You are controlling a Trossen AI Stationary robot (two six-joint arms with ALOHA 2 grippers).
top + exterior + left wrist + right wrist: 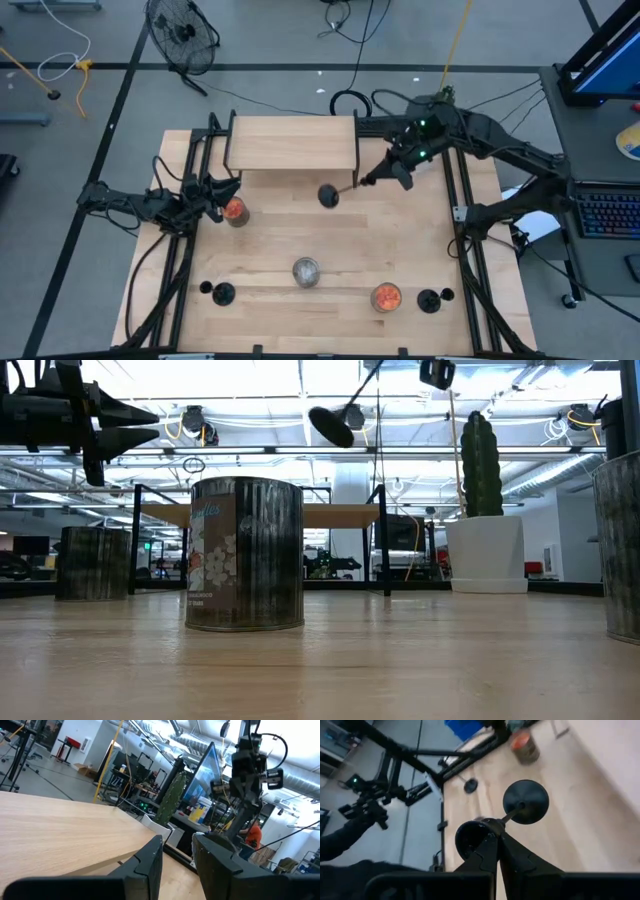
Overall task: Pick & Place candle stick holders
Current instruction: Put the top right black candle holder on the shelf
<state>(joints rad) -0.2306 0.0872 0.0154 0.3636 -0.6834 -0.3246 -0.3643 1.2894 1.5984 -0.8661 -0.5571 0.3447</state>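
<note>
1. Candle stick holders: one stands at the near left of the worktop, and one at the near right.
2. A silver can stands between them, near an orange jar.
3. The third holder hangs tilted in the air, pinched by the right gripper fingers.
4. The left gripper waits by another orange jar, fingers a little apart.

Black candle stick holders; silver can; orange-filled jars; pale wood table.
</note>
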